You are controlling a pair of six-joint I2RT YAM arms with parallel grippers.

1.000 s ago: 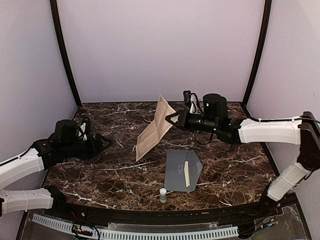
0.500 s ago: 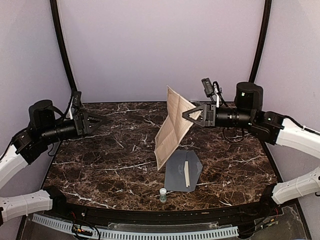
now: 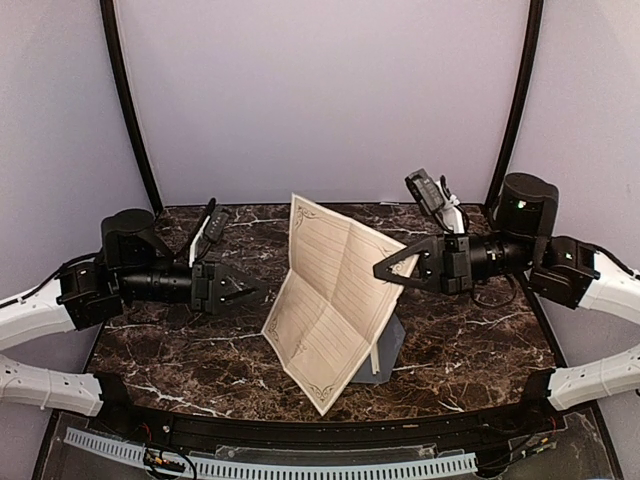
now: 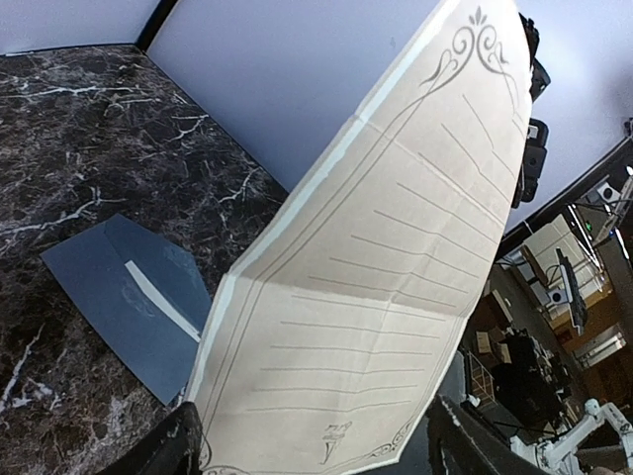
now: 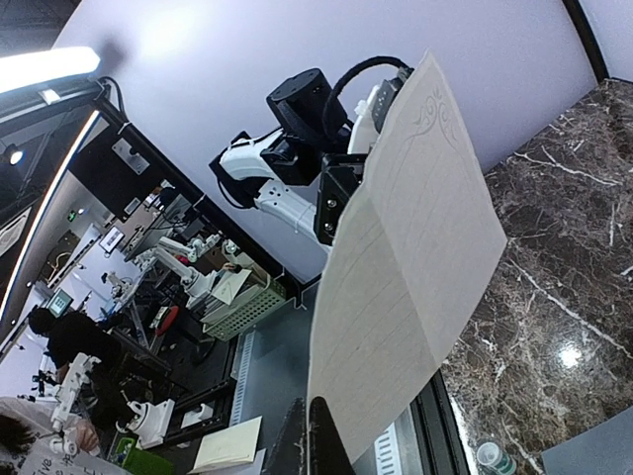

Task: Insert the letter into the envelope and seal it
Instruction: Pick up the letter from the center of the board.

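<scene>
Creased tan letter, clenched in the right jaws, now hangs lower over the grey envelope; left jaws still open, nearer.

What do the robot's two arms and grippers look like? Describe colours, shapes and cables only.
The left arm and right arm have white shell links joined by black cylindrical motor housings. The left gripper and right gripper are black, with open triangular finger frames. A small black camera tops each wrist, with thin cables beside it.
</scene>
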